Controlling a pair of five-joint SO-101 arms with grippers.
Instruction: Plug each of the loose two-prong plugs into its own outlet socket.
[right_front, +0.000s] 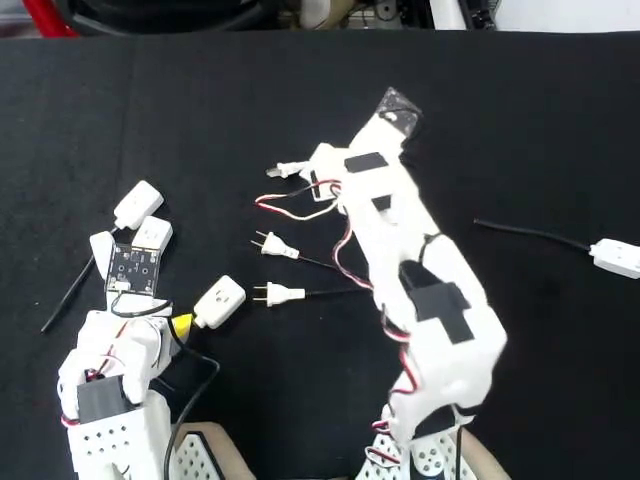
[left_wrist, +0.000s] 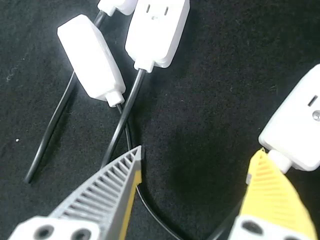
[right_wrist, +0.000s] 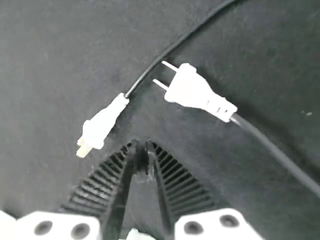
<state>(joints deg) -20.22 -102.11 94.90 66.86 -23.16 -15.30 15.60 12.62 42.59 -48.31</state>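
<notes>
1. High view: three loose two-prong plugs lie mid-table on the black cloth (right_front: 520, 120). They are the upper plug (right_front: 288, 170), the middle plug (right_front: 274, 244) and the lower plug (right_front: 280, 294).
   - Each plug's long axis runs across the table, with its prongs toward the left arm's side.
   - The right arm (right_front: 400, 230) stretches over their cords and ends just beside the upper plug, so it is judged the nearer arm for any plug.
   - The left arm (right_front: 110, 370) sits low at its corner. Its yellow finger (right_front: 182, 325) touches the near socket (right_front: 220, 301).
   - Three more sockets (right_front: 138, 203) (right_front: 152, 233) lie just beyond it.
   - A far socket (right_front: 615, 256) lies well apart, on the right arm's other side.
   - Past the cloth's far edge is room clutter, including cables and a red frame (right_front: 45, 15).

2. Left wrist view: the left gripper (left_wrist: 197, 152) has its fingers wide apart and holds nothing.
   - The yellow finger touches the cord end of the near socket.
   - A slotted socket (left_wrist: 157, 30) and a plain white block (left_wrist: 92, 57) lie side by side ahead, with their cords trailing back toward the gripper.

3. Right wrist view: the right gripper (right_wrist: 142, 152) has its fingers pressed together and is empty.
   - A side-lying plug (right_wrist: 100, 125) rests just beyond the tips, off the gripper's line, with its long axis slanting across that line.
   - A flat plug (right_wrist: 197, 94) lies farther out, both prongs showing.
   - The likely next move is to part the fingers, shift over the side-lying plug and turn to close across its narrow body.
</notes>
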